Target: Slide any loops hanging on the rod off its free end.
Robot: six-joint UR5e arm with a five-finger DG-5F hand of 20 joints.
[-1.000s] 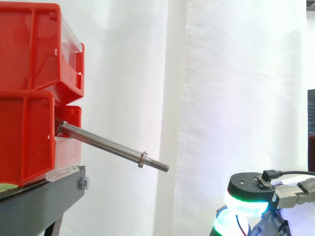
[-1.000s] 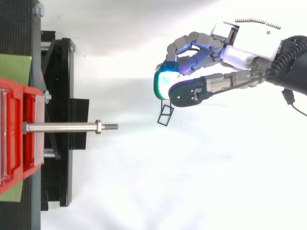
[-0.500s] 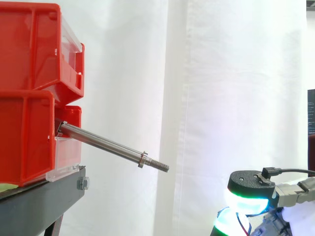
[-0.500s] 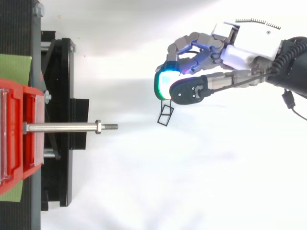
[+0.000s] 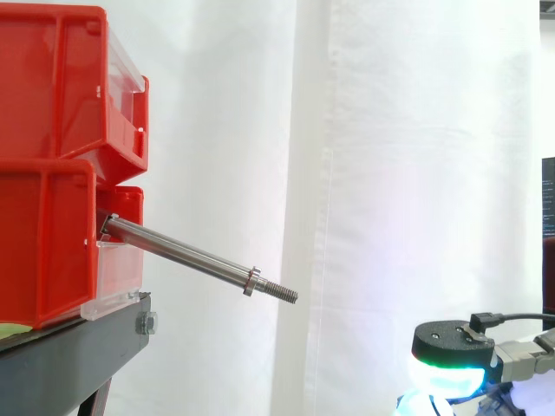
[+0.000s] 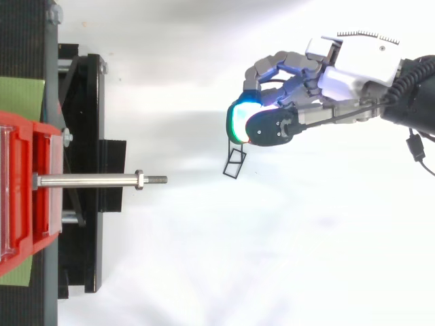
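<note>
the white curtain (image 5: 416,130) fills the background of the side view. at the left edge i see two red bins (image 5: 52,87) stacked one on the other, sitting on the black stand (image 5: 69,347), with a strip of green sheet (image 6: 20,95) showing under them in the top view.

the hand (image 6: 299,112) comes in from the right edge of the top view, in the upper right of the frame, with its fingers curled in toward the thumb. the fingertips (image 6: 236,122) glow green and cyan. in the side view one glowing pad under a black cap (image 5: 451,355) sits in the lower right corner, lower than the rod's tip and well to its right.

the steel rod (image 5: 182,254) sticks out of the clear front of the lower bin and slopes down toward the right. in the top view it runs level from the left edge toward the middle. nothing hangs on it along its bare length.

the small black frame (image 6: 234,161), a thin flat marking on the table top, lies just below the curled fingertips, not held by the hand. it is clear of the rod, to the right of the free end and slightly above it in the top view.

a nut (image 6: 138,180) sits near the free end, with the short threaded tip (image 6: 158,180) beyond it.
</note>
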